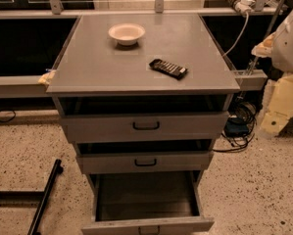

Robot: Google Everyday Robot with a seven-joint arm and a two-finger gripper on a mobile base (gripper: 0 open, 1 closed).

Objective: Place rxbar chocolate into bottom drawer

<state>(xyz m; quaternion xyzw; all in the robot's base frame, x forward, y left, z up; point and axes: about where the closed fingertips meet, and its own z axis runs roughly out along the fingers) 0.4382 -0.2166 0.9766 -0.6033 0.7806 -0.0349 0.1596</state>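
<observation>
Gripper partly in frame; white arm (290, 38) at right edge.

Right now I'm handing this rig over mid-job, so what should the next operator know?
The gripper is partly in view.
The rxbar chocolate lies flat on the cabinet top, nearer the camera than the bowl and to its right.
The bottom drawer is pulled open, with nothing visible inside.
Done: drawer open.
Left: pick up the bar and place it in that drawer.
</observation>
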